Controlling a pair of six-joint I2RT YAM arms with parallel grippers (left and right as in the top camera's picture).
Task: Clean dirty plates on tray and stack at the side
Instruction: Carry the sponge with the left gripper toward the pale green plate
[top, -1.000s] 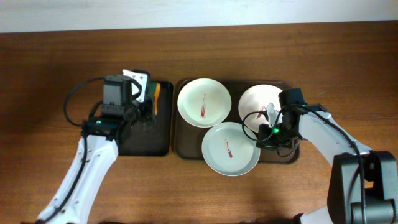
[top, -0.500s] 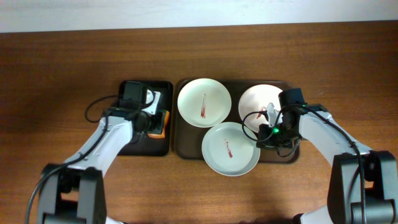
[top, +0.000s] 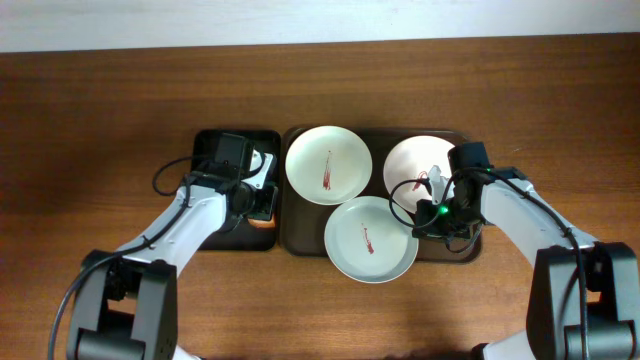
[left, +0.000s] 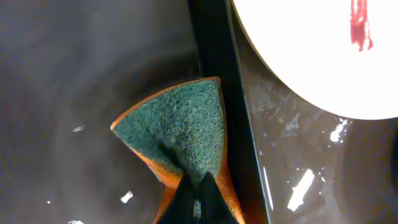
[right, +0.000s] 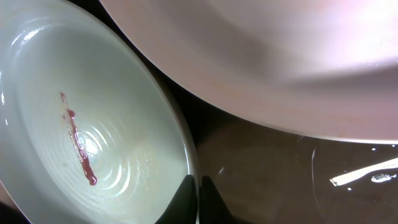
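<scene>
while my left tool hangs low over the right end of the small black tray, its two tips are pressed together on a sponge, green scouring face up and orange body beneath, and the pinch has folded the near end of it into a narrow waist. the sponge lies hard against the dark wall where the black tray meets the large brown tray; the two trays sit side by side on the wooden bench, the black one to the left. all three plates are on the brown tray. the left white plate is at the tray's far left corner, just over the wall from my sponge, with a dark-red streak near its middle. the right white plate is at the far right, partly covered by my right arm, and i can make out a red smear on the part that shows. the mint-green plate sits at the near side between them, its near edge hanging past the tray's rim, and it carries a thin red streak of its own. in the overhead view it just overlaps the edge of the left white plate. my right tool is down at the right-hand edge of the mint-green plate, its tips closed to a slit with the plate's rim running in between them, so it looks pinched on that rim. the right white plate's edge shows just above, across the top of the wrist view.
</scene>
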